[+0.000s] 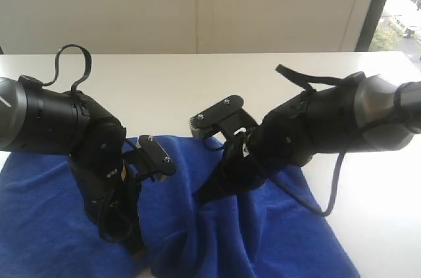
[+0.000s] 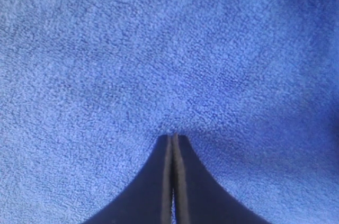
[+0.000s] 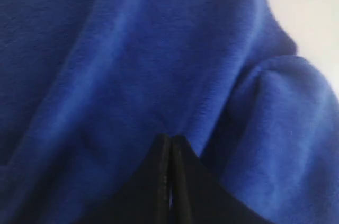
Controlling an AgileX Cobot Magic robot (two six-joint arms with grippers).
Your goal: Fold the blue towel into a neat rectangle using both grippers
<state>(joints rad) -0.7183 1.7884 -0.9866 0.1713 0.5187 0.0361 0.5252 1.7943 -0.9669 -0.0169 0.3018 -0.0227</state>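
Observation:
The blue towel (image 1: 59,219) lies rumpled on the white table, spreading across the near side with raised folds in the middle. My left gripper (image 1: 135,248) points down onto its left-centre part. In the left wrist view its fingertips (image 2: 173,136) are shut, tip touching flat fuzzy towel (image 2: 159,49), with no cloth visible between them. My right gripper (image 1: 202,198) reaches in from the right and points down towards the folds. Its tips (image 3: 170,137) are shut just above a creased ridge of the towel (image 3: 132,49), where folds meet.
The white table (image 1: 197,87) stretches behind the towel to a pale wall. A window with a dark frame (image 1: 378,2) stands at the far right. Bare table (image 3: 307,7) shows beside the towel's edge in the right wrist view. Cables loop off both arms.

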